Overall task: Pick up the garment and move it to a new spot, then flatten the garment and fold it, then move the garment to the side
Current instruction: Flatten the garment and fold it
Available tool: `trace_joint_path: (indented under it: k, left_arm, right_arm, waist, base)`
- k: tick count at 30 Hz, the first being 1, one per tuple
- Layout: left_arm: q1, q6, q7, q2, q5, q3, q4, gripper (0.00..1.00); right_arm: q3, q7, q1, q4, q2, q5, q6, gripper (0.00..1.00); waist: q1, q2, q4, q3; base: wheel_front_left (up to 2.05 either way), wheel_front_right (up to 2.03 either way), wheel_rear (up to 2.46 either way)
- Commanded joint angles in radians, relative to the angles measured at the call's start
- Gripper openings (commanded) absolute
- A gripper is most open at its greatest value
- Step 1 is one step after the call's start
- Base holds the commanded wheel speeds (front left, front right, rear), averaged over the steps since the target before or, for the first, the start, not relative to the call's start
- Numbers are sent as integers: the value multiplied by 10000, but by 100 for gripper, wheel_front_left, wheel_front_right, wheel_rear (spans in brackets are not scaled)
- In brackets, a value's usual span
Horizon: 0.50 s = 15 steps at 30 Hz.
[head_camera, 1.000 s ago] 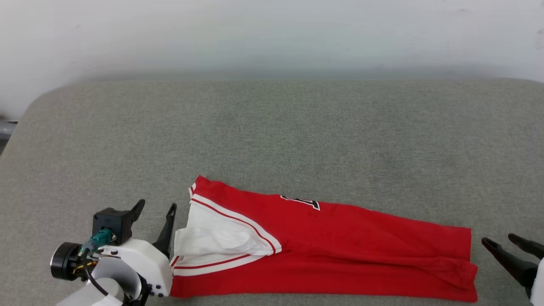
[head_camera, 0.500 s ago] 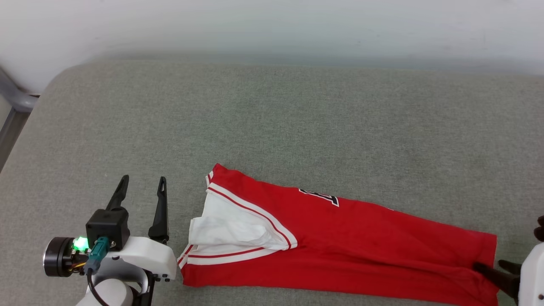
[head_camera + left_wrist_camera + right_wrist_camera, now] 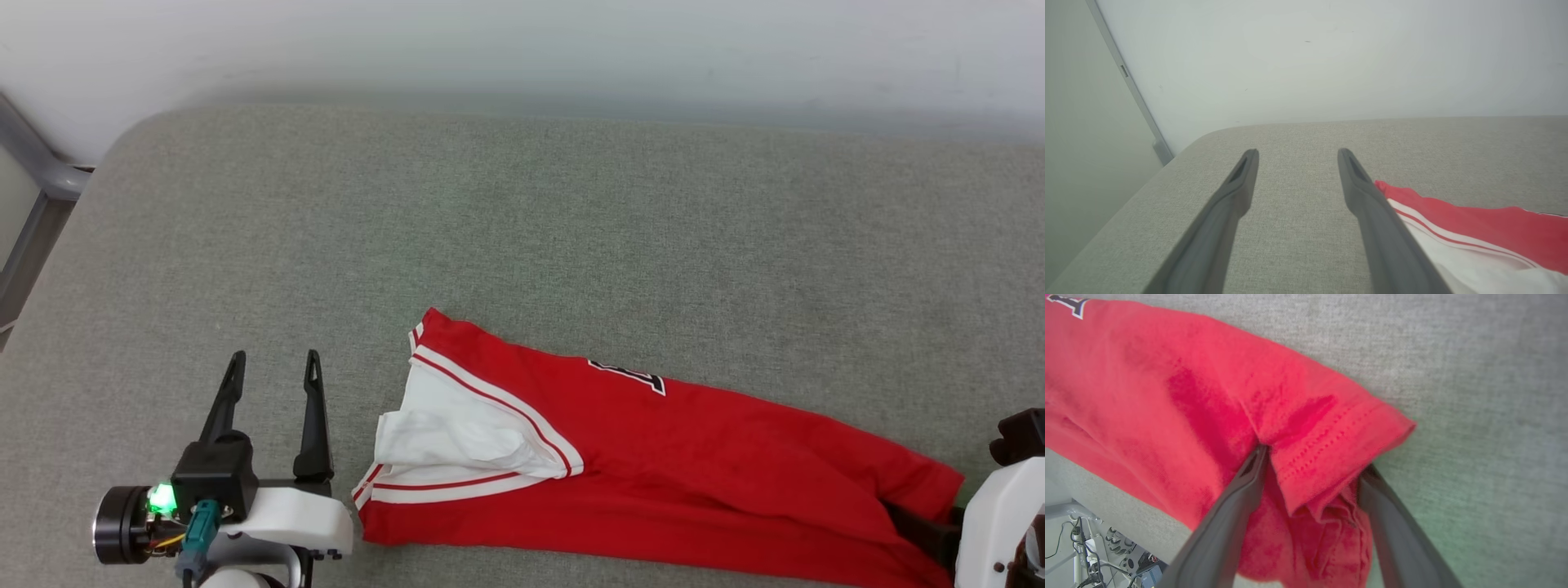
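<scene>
Grey padded surface (image 3: 522, 204), wide, fabric-covered, pale wall behind it.

The garment (image 3: 694, 457) lies along the near edge of the surface. It is folded lengthwise into a long red band running from left of centre to the right edge of the head view, slightly slanted and mostly flat.

Left gripper (image 3: 275, 357): just beside the garment's left end, over bare surface. Fingers are spread wide with nothing between them.

Right gripper (image 3: 1314, 459): at the garment's far right end. Fingers are wide apart and straddle the bunched corner, so cloth sits in the gap but is not pinched.

White sleeve (image 3: 457, 433): folded over the red at the left end, striped trim on both sides.

Hem (image 3: 1327, 451): double-stitched, doubled over and rumpled between the right fingers.

Dark print (image 3: 629, 376): partly tucked at the upper fold.

Handling, as a judgement: light, limp and not fragile, so it will sag and unfold if lifted from one end alone. Best holds are probably the stitched hem on the right and the trimmed sleeve edge on the left, catching every layer.
</scene>
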Motion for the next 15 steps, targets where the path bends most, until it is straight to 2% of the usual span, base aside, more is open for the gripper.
trace_joint_path:
  k: [1,4,5,6,7,15]
  left_arm:
    - [185,-98,-48,-143,179,143,-39,100]
    - [397,-377,-48,-547,592,535,5,100]
    - [478,-458,-48,-659,725,661,16,100]
    - [571,-553,-48,-769,841,769,39,100]
    - [640,-618,-49,-877,979,882,47,100]
    - [1039,-1049,-49,-1395,1886,1555,220,100]
  right_arm:
    - [450,31,105,124,463,115,31,100]
    - [672,-223,138,279,350,199,31,100]
    - [715,-351,142,343,278,169,30,46]
    - [739,-455,143,427,227,198,30,14]
    - [780,-516,147,488,174,249,30,0]
    - [652,-1115,-86,970,-711,436,7,0]
  waist:
    - [0,0,10,-34]
    - [0,0,7,-122]
    - [0,0,0,-157]
    - [0,0,-11,-190]
    - [0,0,-26,-226]
    - [0,0,-190,-527]
  base:
    - [0,0,0]
    - [0,0,0]
    - [0,0,0]
    - [0,0,0]
    - [0,0,0]
    - [0,0,0]
